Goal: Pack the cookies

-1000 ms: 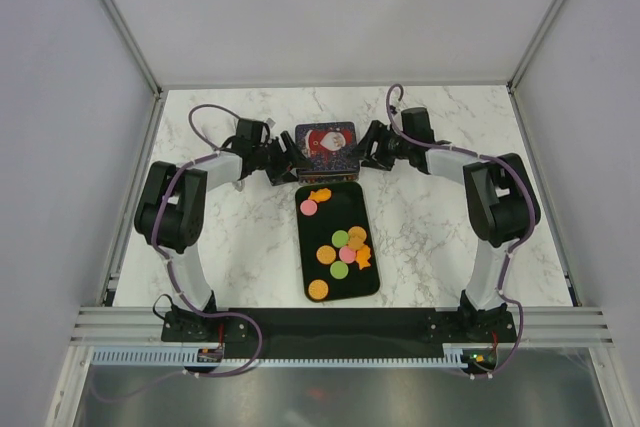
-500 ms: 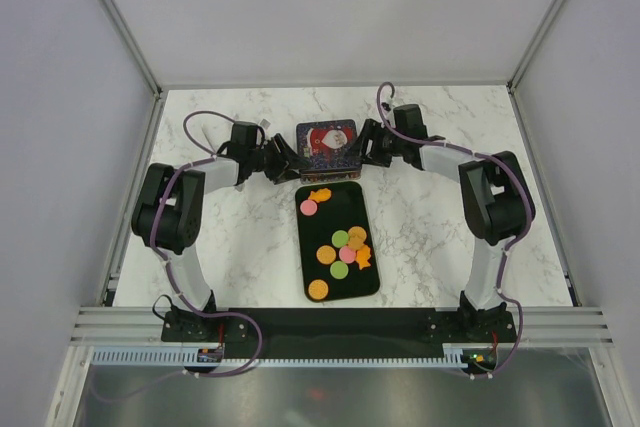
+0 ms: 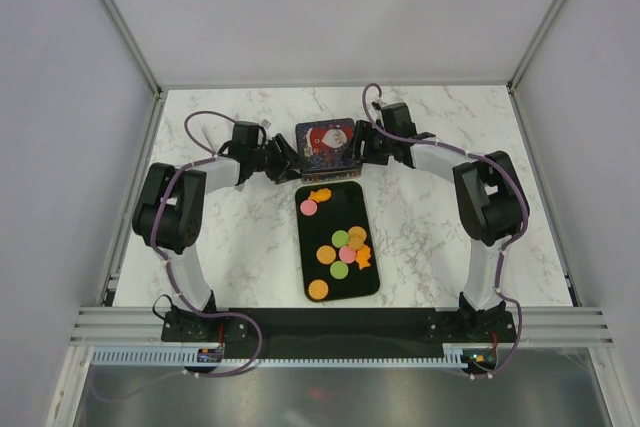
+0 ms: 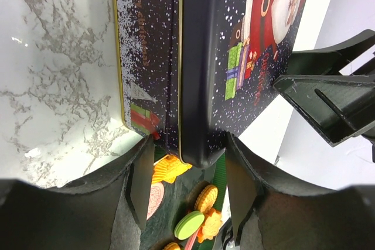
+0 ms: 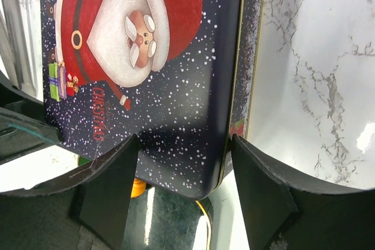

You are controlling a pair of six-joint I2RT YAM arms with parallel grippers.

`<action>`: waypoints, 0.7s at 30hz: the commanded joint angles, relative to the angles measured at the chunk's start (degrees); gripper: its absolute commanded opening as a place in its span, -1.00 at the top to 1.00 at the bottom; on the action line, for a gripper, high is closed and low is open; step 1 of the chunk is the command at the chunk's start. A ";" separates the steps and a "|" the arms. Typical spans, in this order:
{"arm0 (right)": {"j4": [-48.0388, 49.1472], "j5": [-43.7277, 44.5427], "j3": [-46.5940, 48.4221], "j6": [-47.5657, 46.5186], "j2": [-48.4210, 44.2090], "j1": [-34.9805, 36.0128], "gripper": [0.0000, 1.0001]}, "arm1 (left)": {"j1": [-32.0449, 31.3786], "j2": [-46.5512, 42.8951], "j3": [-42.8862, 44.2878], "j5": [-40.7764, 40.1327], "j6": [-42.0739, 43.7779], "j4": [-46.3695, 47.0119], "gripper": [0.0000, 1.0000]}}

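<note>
The cookies (image 3: 345, 247), orange, pink and green rounds, lie on a black tray (image 3: 330, 217). A dark Christmas tin (image 3: 326, 143) with a Santa lid sits just behind the tray. My left gripper (image 3: 290, 159) is at the tin's left side. In the left wrist view its fingers pinch the tin (image 4: 211, 57) at its near corner, so the left gripper (image 4: 187, 144) is shut on it, with cookies (image 4: 193, 223) showing beyond. My right gripper (image 3: 362, 147) is at the tin's right side. The right gripper (image 5: 184, 144) stands open, straddling the tin's (image 5: 146, 86) corner.
The marble table (image 3: 430, 217) is walled by white panels on three sides. Both arm bases stand at the near edge. Purple cables loop over each arm near the tin.
My left gripper's jaws have narrowed onto the tin's left side. The right arm has moved left, bringing its open jaws around the tin's right corner.
</note>
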 commanded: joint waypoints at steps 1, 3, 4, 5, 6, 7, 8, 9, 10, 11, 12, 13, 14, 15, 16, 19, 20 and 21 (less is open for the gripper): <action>-2.75 0.65 1.09 -2.38 2.44 4.38 -0.43 | -3.53 5.07 -1.93 -7.42 1.14 -7.21 0.95; -3.72 2.58 1.44 -3.35 2.44 5.09 -0.42 | -4.06 4.98 -2.46 -8.65 1.31 -8.26 0.95; -3.98 3.11 1.61 -3.61 2.44 5.35 -0.42 | -4.24 4.89 -2.64 -9.26 1.40 -8.53 0.96; -4.60 3.64 1.70 -3.87 2.44 5.87 -0.42 | -4.41 4.54 -2.81 -10.23 1.49 -8.79 0.95; -4.78 4.34 1.88 -4.40 2.44 6.23 -0.42 | -4.68 4.36 -3.07 -10.76 1.66 -9.58 0.95; -5.04 5.39 1.97 -4.49 2.35 6.49 -0.42 | -4.85 4.19 -3.16 -11.29 1.84 -9.85 0.95; -5.74 6.36 2.05 -4.84 2.44 7.02 -0.42 | -5.12 4.10 -3.34 -12.42 1.93 -10.29 0.95; -6.09 7.41 2.23 -5.45 2.35 7.20 -0.42 | -5.38 4.01 -3.51 -13.04 2.10 -10.90 0.96; -6.27 8.03 2.23 -5.72 2.35 7.63 -0.42 | -5.73 4.10 -3.69 -13.48 2.11 -10.82 0.95; -6.62 8.39 2.23 -5.98 2.44 7.90 -0.42 | -5.91 4.19 -3.87 -13.92 2.11 -10.90 0.95; -6.62 8.57 2.06 -6.07 2.35 7.99 -0.42 | -6.08 4.27 -4.04 -14.10 2.19 -10.91 0.95; -6.62 8.57 1.97 -6.34 2.35 7.99 -0.42 | -6.09 4.45 -4.22 -14.28 2.19 -10.82 0.95; -6.62 8.57 1.88 -6.51 2.26 8.16 -0.43 | -6.17 4.45 -4.22 -14.54 2.19 -10.82 0.95; -6.54 8.57 1.71 -6.51 1.83 8.17 -0.43 | -6.26 4.28 -4.39 -14.89 2.28 -10.82 0.95; -6.54 8.48 1.62 -6.60 1.56 8.25 -0.42 | -6.26 4.19 -4.40 -15.16 2.46 -10.90 0.95; -6.54 7.87 1.70 -6.69 -0.20 8.34 -0.43 | -6.26 4.19 -4.13 -15.42 3.16 -11.08 0.95; -6.97 7.69 1.88 -6.60 -0.81 8.34 -0.43 | -6.26 4.19 -4.04 -15.68 3.42 -11.08 0.96; -7.15 7.52 2.31 -6.69 -1.77 8.25 -0.43 | -6.26 4.19 -3.78 -15.77 3.77 -11.08 0.95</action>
